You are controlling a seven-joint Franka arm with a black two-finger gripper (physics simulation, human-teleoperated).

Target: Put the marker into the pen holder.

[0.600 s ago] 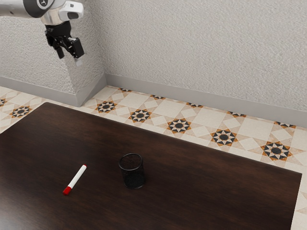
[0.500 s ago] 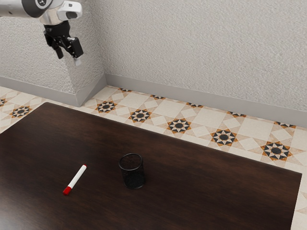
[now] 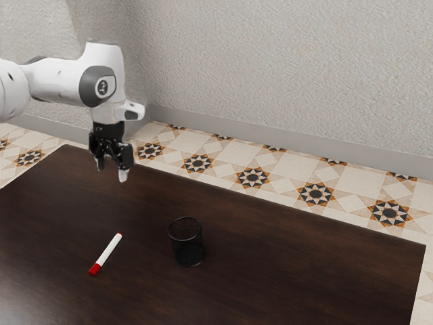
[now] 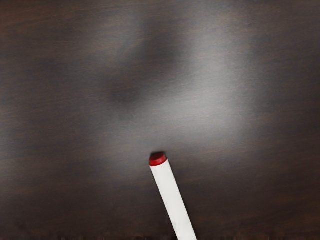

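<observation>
My claw (image 3: 111, 169) is released, its fingertips parted with a gap between them, high over the counter (image 3: 304, 271) and well apart from the marker (image 3: 107, 252), which lies flat below it. In the wrist view I get the marker's small red end and part of its white barrel; the rest is cut off. A pale sheen blurs the wood there. The exterior view cuts off the counter's near side, and the inside of the dark pen holder (image 3: 188, 254) is hard to make out. The counter's far edge runs behind the marker and holder. Between those two I have a stretch of bare wood. The marker's long axis slants, red cap toward the exterior view's lower left, small end toward its upper right.
</observation>
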